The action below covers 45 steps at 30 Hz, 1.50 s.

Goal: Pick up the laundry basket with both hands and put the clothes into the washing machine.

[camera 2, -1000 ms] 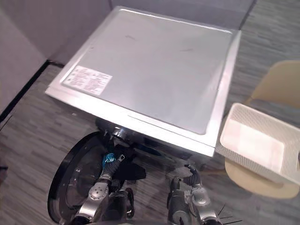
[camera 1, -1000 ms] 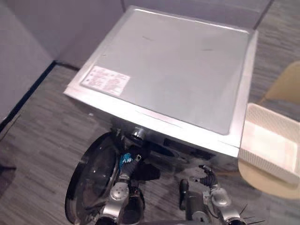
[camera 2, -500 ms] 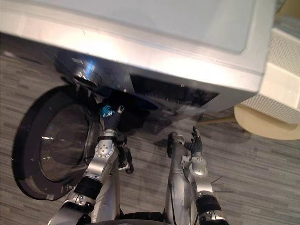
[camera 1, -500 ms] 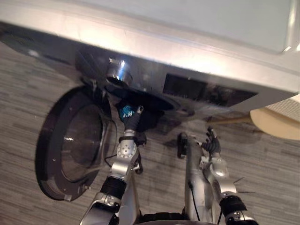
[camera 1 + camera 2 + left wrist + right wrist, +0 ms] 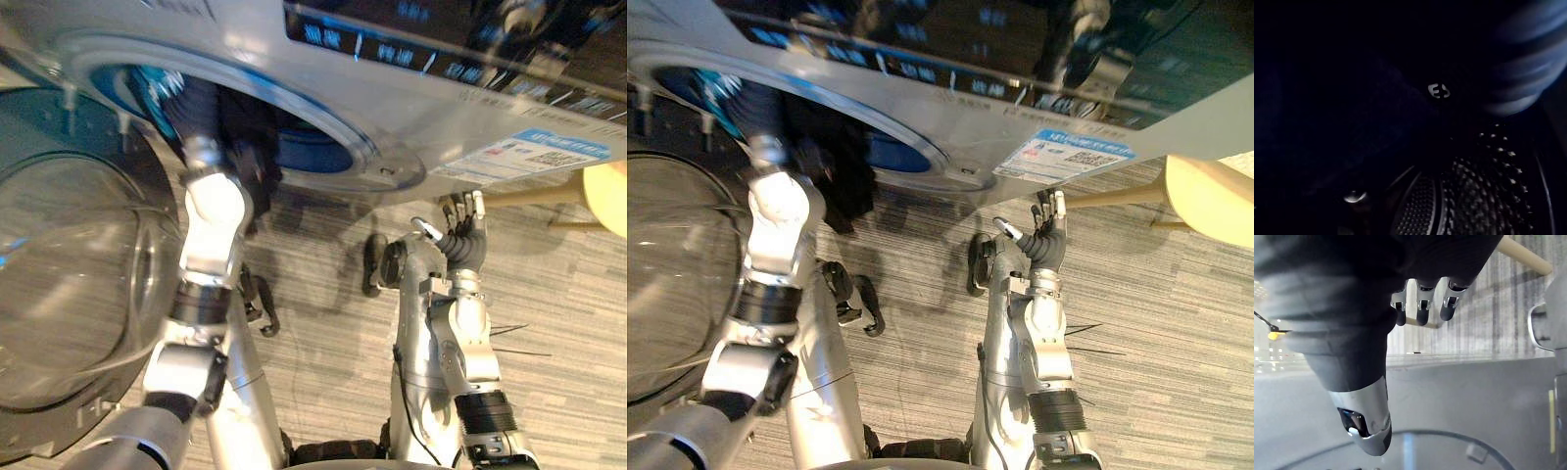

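The silver washing machine [image 5: 392,166] stands with its round glass door [image 5: 69,284] swung open to the left. My left arm [image 5: 211,211] reaches into the drum mouth [image 5: 304,152], and the hand still shows inside. In the left wrist view the left hand's cover [image 5: 1525,68] hangs in the dark over the perforated drum wall [image 5: 1474,196]. Dark cloth [image 5: 250,162] hangs at the drum's mouth beside that forearm. My right hand [image 5: 462,240] is held up in front of the machine's lower front, open, its fingers [image 5: 1420,303] straight and holding nothing.
A yellow chair seat [image 5: 1215,201] with a wooden leg [image 5: 1107,196] stands to the right of the machine. Grey striped floor [image 5: 568,323] lies open to the right of my right arm. The open door takes up the space at my left.
The camera has tipped down and closer, from the machine's top to its front. My left arm reaches deeper into the drum. The right hand stays raised beside it.
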{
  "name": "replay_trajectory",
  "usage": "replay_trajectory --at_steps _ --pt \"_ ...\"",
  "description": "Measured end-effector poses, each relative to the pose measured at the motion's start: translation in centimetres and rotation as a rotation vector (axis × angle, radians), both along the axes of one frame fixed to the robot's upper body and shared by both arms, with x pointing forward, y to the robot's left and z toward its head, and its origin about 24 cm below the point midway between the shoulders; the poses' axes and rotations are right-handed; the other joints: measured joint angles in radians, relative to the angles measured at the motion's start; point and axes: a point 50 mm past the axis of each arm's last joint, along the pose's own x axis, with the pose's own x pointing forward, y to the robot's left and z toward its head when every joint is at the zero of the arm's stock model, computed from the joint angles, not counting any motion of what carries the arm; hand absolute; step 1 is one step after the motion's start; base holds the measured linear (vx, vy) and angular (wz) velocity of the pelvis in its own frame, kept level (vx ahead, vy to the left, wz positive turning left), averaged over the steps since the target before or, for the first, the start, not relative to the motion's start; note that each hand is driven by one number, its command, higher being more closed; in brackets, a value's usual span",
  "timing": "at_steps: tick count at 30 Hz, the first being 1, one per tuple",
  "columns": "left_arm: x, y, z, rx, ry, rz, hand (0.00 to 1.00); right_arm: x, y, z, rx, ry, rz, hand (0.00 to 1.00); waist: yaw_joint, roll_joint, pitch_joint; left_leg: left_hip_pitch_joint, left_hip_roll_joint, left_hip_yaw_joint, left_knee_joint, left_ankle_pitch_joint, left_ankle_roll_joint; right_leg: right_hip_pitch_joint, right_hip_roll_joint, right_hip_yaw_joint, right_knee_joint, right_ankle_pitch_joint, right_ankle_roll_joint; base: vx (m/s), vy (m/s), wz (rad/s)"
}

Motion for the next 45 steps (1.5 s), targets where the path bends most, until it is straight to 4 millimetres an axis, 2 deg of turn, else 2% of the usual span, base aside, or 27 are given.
replay_trajectory --at_steps 1,2,4,5,8,9,10,13,16,21,23,25,27,30,31,34,37,39,42,43,45 --pt "-0.6 -0.8 2.3 0.05 -0.073 0.007 1.0 -0.1 0.1 0.5 0.0 -0.024 0.007 0.0 -0.009 -0.016 0.001 -0.024 0.0 -0.003 0.015 0.0 0.0 -0.027 0.0 0.003 0.02 -0.003 -0.004 0.0 -0.039 0.04" --pt "-0.8 -1.2 3.1 0.071 -0.101 0.012 1.0 -0.2 0.2 0.6 0.0 -0.034 0.013 0.0 -0.014 -0.02 0.001 -0.037 0.0 -0.006 0.021 0.0 0.0 -0.04 -0.001 0.003 0.025 -0.003 -0.004 0.0 -0.045 0.03" --pt "-2.0 -3.7 6.4 0.195 -0.219 0.036 1.0 -0.6 0.2 1.6 -0.006 -0.089 0.026 0.0 -0.025 -0.033 0.005 -0.086 0.001 -0.016 0.042 0.0 0.0 -0.085 0.0 -0.001 0.043 -0.003 -0.005 0.01 -0.031 0.0" --pt "-2.3 -4.2 6.9 0.226 -0.244 0.047 1.0 -0.7 0.2 1.7 -0.007 -0.099 0.03 0.0 -0.027 -0.035 0.006 -0.094 0.001 -0.017 0.047 0.0 0.0 -0.092 0.0 -0.001 0.047 -0.003 -0.006 0.0 0.0 0.0" --pt "-3.2 -6.6 10.4 0.387 -0.364 0.134 1.0 -0.7 0.4 2.3 -0.008 -0.139 0.059 0.0 -0.045 -0.041 0.005 -0.122 0.006 -0.021 0.066 -0.001 -0.001 -0.115 0.0 -0.002 0.058 -0.002 -0.011 0.02 -0.011 -0.01" --pt "-3.2 -6.8 10.7 0.402 -0.373 0.147 1.0 -0.7 0.4 2.3 -0.005 -0.139 0.058 0.0 -0.045 -0.041 0.005 -0.122 0.006 -0.02 0.066 -0.002 0.001 -0.116 0.001 -0.002 0.058 -0.002 -0.01 0.02 -0.006 -0.04" --pt "-3.3 -6.7 11.1 0.429 -0.385 0.173 0.0 -0.7 0.4 2.3 0.003 -0.14 0.06 0.0 -0.047 -0.042 0.005 -0.125 0.007 -0.017 0.066 -0.002 0.002 -0.119 0.001 -0.001 0.055 -0.004 -0.007 0.0 -0.002 -0.05" --pt "-3.1 -6.4 11.1 0.464 -0.382 0.204 0.0 -0.7 0.1 2.3 0.021 -0.142 0.06 0.0 -0.047 -0.046 0.005 -0.135 0.018 -0.016 0.061 -0.004 0.006 -0.125 0.002 -0.009 0.038 -0.002 -0.006 0.0 0.001 -0.09" --pt "-1.5 -7.0 10.5 0.555 -0.306 0.201 0.0 -0.7 0.1 2.3 0.021 -0.144 0.059 0.0 -0.045 -0.048 0.005 -0.134 0.02 -0.006 0.049 -0.004 0.008 -0.124 0.0 -0.007 0.019 0.008 0.003 0.0 0.01 -0.06" --pt "4.4 -6.7 6.9 0.779 0.075 0.226 0.0 -0.6 0.3 2.4 0.011 -0.148 0.084 0.0 -0.046 -0.056 0.006 -0.132 0.019 -0.003 0.043 -0.004 0.009 -0.121 -0.001 -0.005 0.016 0.013 0.013 0.0 0.0 0.0" --pt "5.3 -6.4 6.1 0.87 0.157 0.259 0.0 -0.5 0.3 2.3 0.008 -0.146 0.106 0.0 -0.043 -0.057 0.005 -0.132 0.019 -0.002 0.036 -0.003 0.008 -0.121 -0.001 -0.007 0.012 0.013 0.013 0.0 -0.004 0.05" --pt "5.6 -6.4 5.7 0.938 0.2 0.28 0.0 -0.4 0.2 2.2 0.02 -0.136 0.134 0.0 -0.041 -0.057 0.005 -0.132 0.017 -0.004 0.023 0.003 0.006 -0.116 -0.003 -0.011 0.003 0.013 0.013 0.0 -0.009 0.08" --pt "5.6 -6.4 5.8 0.93 0.202 0.278 0.0 -0.2 0.3 2.0 0.029 -0.13 0.15 0.0 -0.041 -0.057 0.005 -0.131 0.012 -0.009 0.01 0.011 0.002 -0.109 -0.006 -0.018 -0.008 0.013 0.013 0.0 -0.006 0.11" --pt "4.3 -6.7 6.3 0.866 0.13 0.241 0.0 0.1 0.3 1.5 0.037 -0.108 0.161 0.0 -0.041 -0.057 0.005 -0.129 -0.003 -0.021 -0.021 0.033 0.0 -0.088 -0.021 -0.034 -0.028 0.014 0.012 0.01 -0.004 0.21" --pt "3.2 -6.7 6.2 0.804 0.069 0.219 0.0 0.1 0.2 1.3 0.037 -0.097 0.158 0.0 -0.039 -0.057 0.005 -0.124 -0.017 -0.025 -0.035 0.043 -0.005 -0.08 -0.029 -0.037 -0.032 0.013 0.011 0.01 -0.001 0.23" --pt "2.3 -5.7 4.9 0.691 0.037 0.204 0.0 0.2 0.2 0.9 0.03 -0.082 0.152 0.0 -0.016 -0.057 0.005 -0.108 -0.019 -0.026 -0.059 0.055 -0.006 -0.064 -0.034 -0.047 -0.044 0.01 0.005 0.02 -0.012 0.12" --pt "1.5 -3.2 2.4 0.508 0.053 0.199 0.0 0.2 0.6 0.6 0.024 -0.065 0.139 0.0 -0.006 -0.056 0.005 -0.092 -0.028 -0.032 -0.102 0.074 -0.019 -0.041 -0.037 -0.061 -0.074 0.01 0.005 0.02 -0.014 0.12" --pt "0.6 -1.6 -1.0 0.342 0.103 0.165 0.0 0.0 0.9 0.3 0.001 -0.048 0.126 0.0 0.015 -0.056 0.005 -0.079 -0.03 -0.033 -0.129 0.084 -0.021 -0.026 -0.035 -0.067 -0.093 0.01 0.005 0.03 -0.012 0.07" --pt "-0.3 -0.2 -6.3 0.166 0.231 0.134 0.0 -0.4 0.7 -0.4 -0.012 -0.018 0.087 0.0 0.045 -0.056 0.004 -0.067 -0.032 -0.032 -0.152 0.089 -0.025 -0.015 -0.035 -0.07 -0.108 0.01 0.005 0.03 -0.006 0.03" --pt "-0.6 0.1 -7.2 0.136 0.257 0.129 0.0 -0.4 0.7 -0.4 -0.015 -0.016 0.081 0.0 0.045 -0.055 0.004 -0.067 -0.032 -0.032 -0.155 0.091 -0.024 -0.013 -0.035 -0.072 -0.112 0.01 0.005 0.03 -0.002 0.04" --pt "-1.6 0.7 -11.3 0.017 0.367 0.087 0.0 -0.6 0.6 -0.7 -0.029 0.005 0.07 0.0 0.049 -0.052 0.003 -0.056 -0.032 -0.032 -0.164 0.092 -0.024 0.0 -0.034 -0.076 -0.121 0.01 0.005 0.0 0.0 0.0"
